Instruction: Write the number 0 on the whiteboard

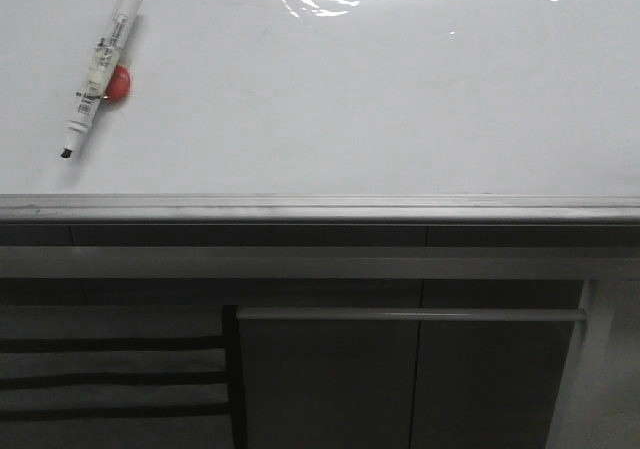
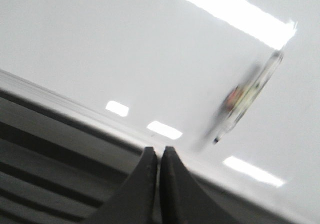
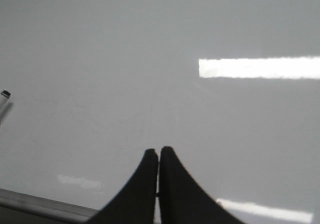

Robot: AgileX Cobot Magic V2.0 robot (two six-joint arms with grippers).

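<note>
Whiteboard (image 3: 100,59) beneath right gripper (image 3: 159,156) — blank.

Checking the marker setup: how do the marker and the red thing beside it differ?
The marker is long, white and slim, lying diagonally, uncapped tip toward the board's near edge; the red piece is small, round and partly hidden under it. Both lie touching at the far left of the whiteboard, which bears no drawn loop.

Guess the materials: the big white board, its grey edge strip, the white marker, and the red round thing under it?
Glossy white whiteboard: smooth coated surface, maybe laminate or enamelled; sharp mirror-like glare. Grey edge strip: likely brushed metal, dull linear sheen. White marker with black cap: plastic barrel, printed label. Small red round piece under it: possibly a plastic-capped magnet; too small to confirm.
</note>
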